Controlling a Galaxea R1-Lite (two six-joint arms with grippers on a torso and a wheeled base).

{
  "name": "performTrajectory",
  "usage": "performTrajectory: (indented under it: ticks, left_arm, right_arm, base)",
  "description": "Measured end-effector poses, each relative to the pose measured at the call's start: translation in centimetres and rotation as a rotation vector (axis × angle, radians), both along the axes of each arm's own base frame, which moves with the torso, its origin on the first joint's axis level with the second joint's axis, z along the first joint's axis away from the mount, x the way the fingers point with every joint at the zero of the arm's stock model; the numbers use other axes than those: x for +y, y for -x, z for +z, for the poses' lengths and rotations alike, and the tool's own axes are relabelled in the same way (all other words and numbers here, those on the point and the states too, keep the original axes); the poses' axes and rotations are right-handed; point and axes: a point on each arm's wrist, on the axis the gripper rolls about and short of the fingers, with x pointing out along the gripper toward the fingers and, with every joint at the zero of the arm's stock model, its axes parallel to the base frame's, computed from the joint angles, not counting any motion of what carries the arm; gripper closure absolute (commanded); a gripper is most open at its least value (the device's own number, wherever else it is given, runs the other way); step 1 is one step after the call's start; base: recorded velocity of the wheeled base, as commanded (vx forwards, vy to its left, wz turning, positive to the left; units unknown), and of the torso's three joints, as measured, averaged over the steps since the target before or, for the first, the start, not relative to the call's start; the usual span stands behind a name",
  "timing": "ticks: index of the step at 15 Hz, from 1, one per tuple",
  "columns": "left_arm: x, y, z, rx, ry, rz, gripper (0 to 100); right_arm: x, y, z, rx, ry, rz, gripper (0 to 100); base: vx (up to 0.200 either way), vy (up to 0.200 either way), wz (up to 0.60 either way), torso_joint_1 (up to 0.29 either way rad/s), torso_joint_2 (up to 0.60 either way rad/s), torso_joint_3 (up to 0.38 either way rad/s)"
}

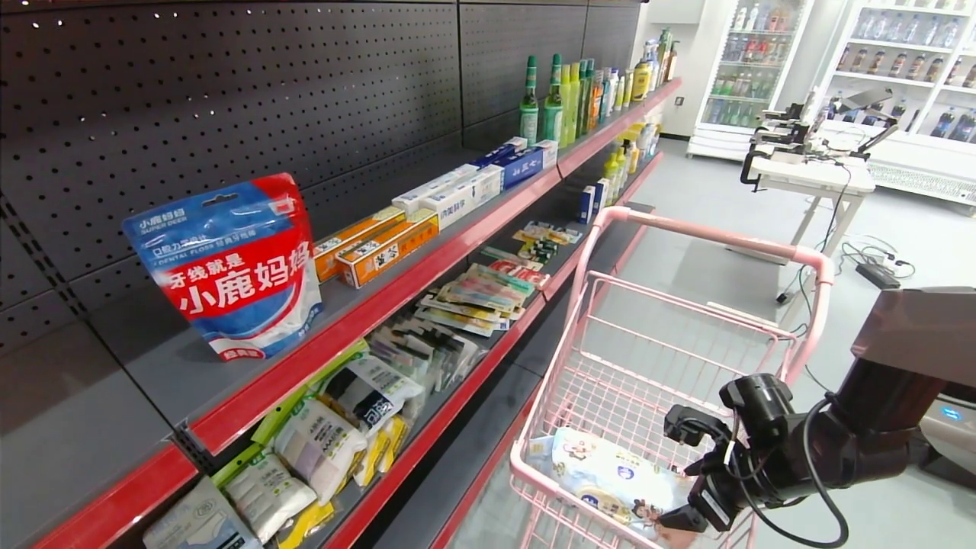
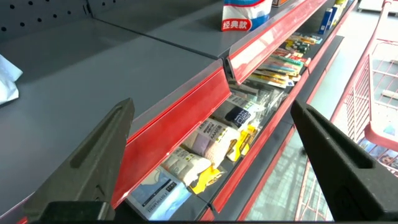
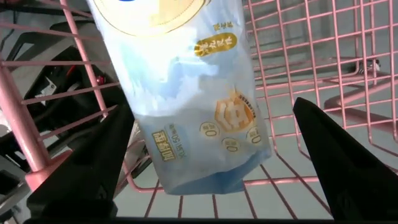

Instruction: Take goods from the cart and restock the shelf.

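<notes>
One pale-blue soft pack (image 1: 610,476) in the pink cart (image 1: 686,229), lying in the near-left corner of the basket against the wire. Right gripper (image 1: 679,522) down inside the basket at the pack's near end, fingers spread wide on either side of the bag. Contact with the film impossible to tell. Left gripper (image 2: 211,106) likewise spread wide, holding nothing, hanging over the bare near stretch of the upper shelf (image 1: 175,366).

Step in hand, by the look of it: taking hold of the pack for the lift out.

- Centre the fingers across the bag's narrow width, on the filled body rather than the flat bottom seam.
- Sink a little deeper before closing, keeping both fingertips clear of the pink wire below and beside.
- Close slowly and stop at firm resistance. Soft filling probably gives a lot, so expect a long squeeze.
- Lift straight up past the rim before swinging left toward the shelf. Watch for sagging or slipping, a likely risk with a limp bag held at one end.
- Aim for the free grey surface on the near side of the red-and-blue pouch (image 1: 229,263), well apart from it, to avoid toppling that standing bag.
- Keep the left gripper out of the incoming path, or ready to steady the pack on landing.
</notes>
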Motion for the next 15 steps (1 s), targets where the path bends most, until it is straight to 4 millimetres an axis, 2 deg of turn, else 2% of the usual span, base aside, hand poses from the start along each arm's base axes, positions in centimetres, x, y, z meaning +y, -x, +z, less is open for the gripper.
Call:
performTrajectory:
  ticks: [5,11,15]
  left_arm:
    - [0.0,0.0,0.0,0.0,0.0,-0.001,0]
    - [0.0,0.0,0.0,0.0,0.0,-0.001,0]
    - [0.0,0.0,0.0,0.0,0.0,-0.001,0]
  right_arm:
    - [0.2,-0.7,-1.2,-0.037,-0.006,0.005,0]
    - [1.0,0.1,-1.6,0.008,-0.07,0.043,0]
    - [2.0,0.3,-1.8,-0.067,-0.076,0.081,0]
  base:
    - [0.0,0.0,0.0,0.0,0.0,0.0]
    - [0.0,0.0,0.0,0.0,0.0,0.0]
    - [0.0,0.0,0.0,0.0,0.0,0.0]
